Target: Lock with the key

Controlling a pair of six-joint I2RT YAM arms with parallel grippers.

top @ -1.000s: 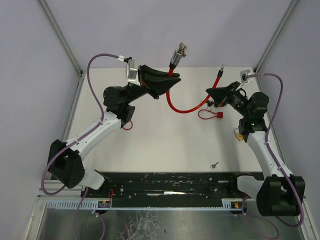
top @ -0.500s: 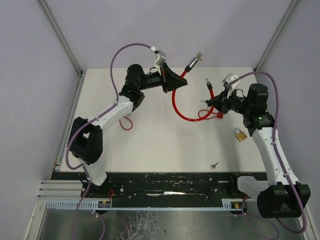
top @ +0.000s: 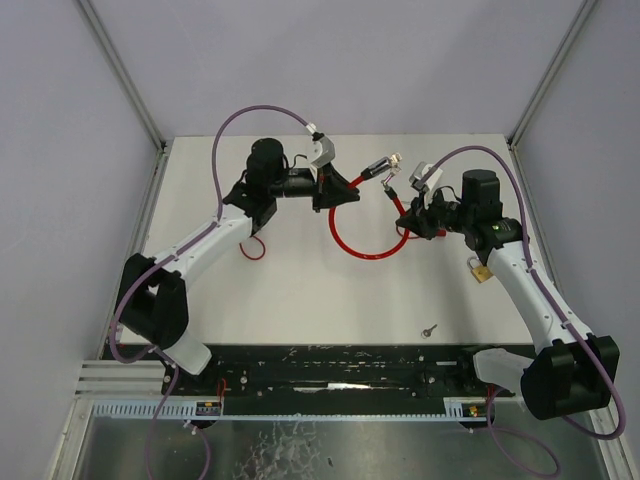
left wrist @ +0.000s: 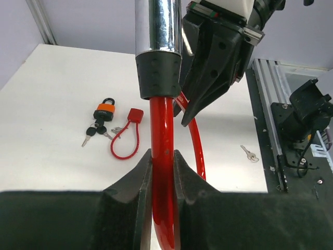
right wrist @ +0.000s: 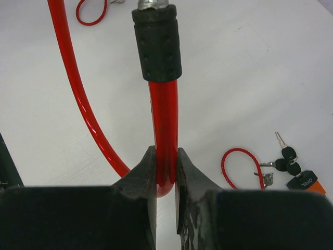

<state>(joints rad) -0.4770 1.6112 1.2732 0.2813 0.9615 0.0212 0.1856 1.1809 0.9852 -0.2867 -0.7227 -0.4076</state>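
A red cable lock (top: 352, 243) hangs in a loop between my two grippers. My left gripper (top: 350, 187) is shut on the cable just below the black collar (left wrist: 158, 73) of its chrome lock cylinder (top: 381, 168). In the left wrist view the cable (left wrist: 162, 172) is pinched between the jaws. My right gripper (top: 408, 216) is shut on the cable's other end (right wrist: 165, 125), under its black-collared pin (right wrist: 156, 44). The two ends stand close together above the back of the table. A small silver key (top: 429, 329) lies loose near the front edge.
An orange padlock (left wrist: 104, 111) with a bunch of keys (left wrist: 92, 130) lies beside a small red cable lock (left wrist: 127, 138), by the right arm. Another small red loop (top: 255, 248) lies under the left arm. A black rail (top: 350, 365) runs along the table's near edge.
Both arms have swung inward. The left gripper brought the lock cylinder down from the back wall toward the centre. The right gripper carried the pin end left, so the two ends now nearly meet.
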